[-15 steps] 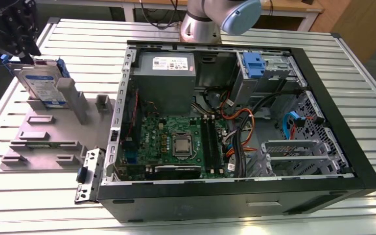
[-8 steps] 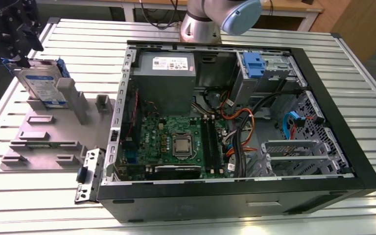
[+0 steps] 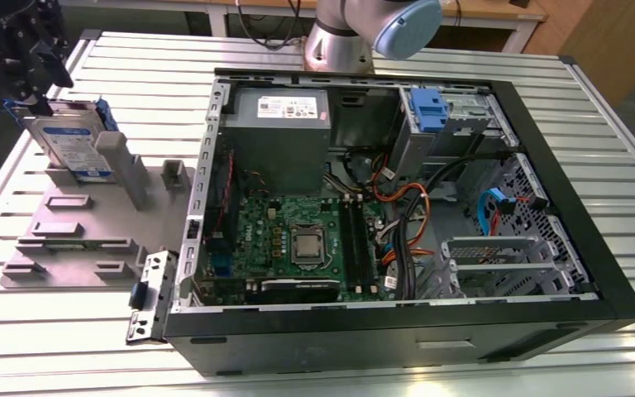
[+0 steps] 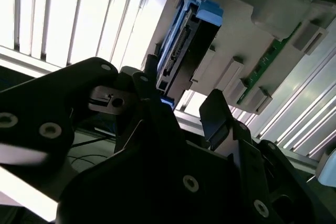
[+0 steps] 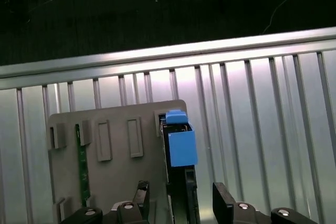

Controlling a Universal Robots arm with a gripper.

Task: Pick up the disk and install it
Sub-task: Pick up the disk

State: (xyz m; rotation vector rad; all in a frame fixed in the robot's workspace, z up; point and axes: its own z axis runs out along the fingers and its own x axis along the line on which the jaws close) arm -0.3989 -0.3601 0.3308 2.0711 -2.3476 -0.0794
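Note:
The disk (image 3: 75, 142) stands on edge in a slot at the far end of a grey holder plate (image 3: 75, 240), at the exterior view's left. It is silver with a white-and-blue label and a blue bracket. My black gripper (image 3: 33, 101) hangs right at its upper edge. In the first wrist view the disk (image 5: 181, 148) runs between my two fingers (image 5: 140, 198), with a gap on each side. In the second wrist view the disk (image 4: 185, 51) lies just past the fingertips (image 4: 214, 109). The gripper (image 5: 181, 203) is open around the disk's end.
An open computer case (image 3: 582, 248) lies to the exterior view's right of the holder, with a grey power supply box (image 3: 279, 124) and a drive cage with a blue tab (image 3: 428, 112). A green memory stick (image 5: 81, 166) sits in the holder. The arm's base (image 3: 350, 37) stands behind the case.

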